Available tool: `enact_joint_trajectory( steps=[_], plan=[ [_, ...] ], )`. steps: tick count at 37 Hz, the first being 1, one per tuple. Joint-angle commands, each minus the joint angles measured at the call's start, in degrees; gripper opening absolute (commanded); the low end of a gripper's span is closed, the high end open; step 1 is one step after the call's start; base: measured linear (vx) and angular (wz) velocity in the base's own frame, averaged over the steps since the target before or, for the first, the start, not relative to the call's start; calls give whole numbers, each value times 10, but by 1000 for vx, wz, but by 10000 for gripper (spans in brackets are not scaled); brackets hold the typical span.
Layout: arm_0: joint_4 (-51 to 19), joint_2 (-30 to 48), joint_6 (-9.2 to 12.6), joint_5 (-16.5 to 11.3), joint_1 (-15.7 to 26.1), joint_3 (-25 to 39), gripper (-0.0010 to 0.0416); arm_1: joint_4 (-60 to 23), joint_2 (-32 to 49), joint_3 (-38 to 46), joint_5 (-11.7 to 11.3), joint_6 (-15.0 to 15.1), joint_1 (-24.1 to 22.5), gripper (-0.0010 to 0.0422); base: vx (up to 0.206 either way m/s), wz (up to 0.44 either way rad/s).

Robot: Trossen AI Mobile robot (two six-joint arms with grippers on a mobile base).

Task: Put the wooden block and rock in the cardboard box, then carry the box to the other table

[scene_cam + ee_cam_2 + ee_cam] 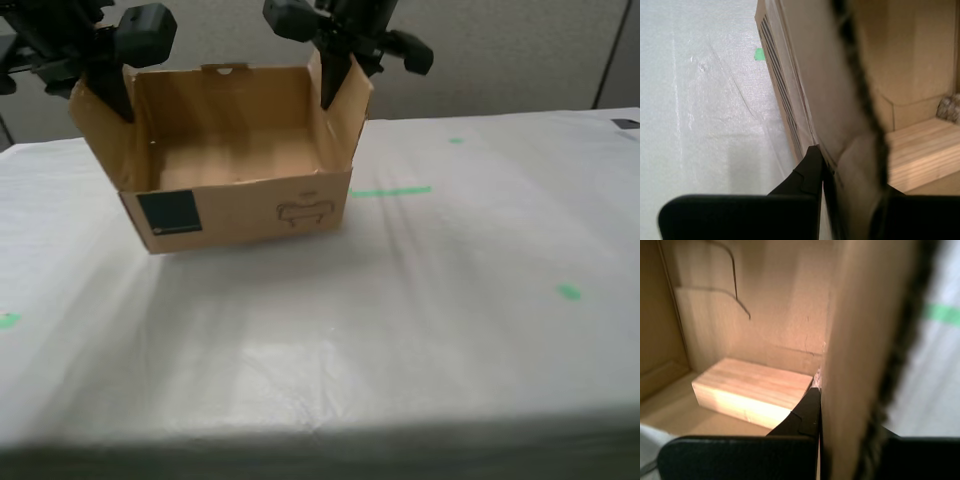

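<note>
Okay, near to far: table point(400, 350) with wrinkled white cover and green tape point(390, 191). Box point(245, 205) sits on it or just above, cannot tell, toward the exterior view's left, label facing the camera. Inside, block point(752, 390) lies flat on the floor, rock point(950, 109) just beyond it. My first gripper point(332, 98) pinches the box wall at the exterior view's right; my second gripper point(120, 105) pinches the opposite wall.

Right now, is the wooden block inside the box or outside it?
Inside. The first wrist view shows the wooden block lying on the floor of the cardboard box, against its wall.
</note>
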Motion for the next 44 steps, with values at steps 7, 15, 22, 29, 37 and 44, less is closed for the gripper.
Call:
enact_joint_trajectory(
  steps=[7, 15, 22, 29, 37, 44],
  plan=[
    [-48, -3, 31, 60, 1, 26, -1, -5, 125, 100, 47, 57, -5, -2, -2, 139],
    [-57, -3, 44, 85, -4, -4, -1, -30, 170, 165, 63, 65, -17, -2, -1, 41],
    [-55, -3, 49, 116, -26, -37, -1, -40, 203, 197, 62, 64, -43, -2, -1, -6],
    [-59, -5, 42, 115, -63, -50, -1, -42, 227, 204, 56, 63, -61, -1, -5, -78],
    [-61, -5, 14, 114, -70, -50, 0, -28, 228, 203, 49, 45, -60, 0, -6, -120],
    [-49, -5, 13, 114, -69, -48, 0, -28, 228, 203, 39, 35, -59, 0, -4, -32]
  ],
)
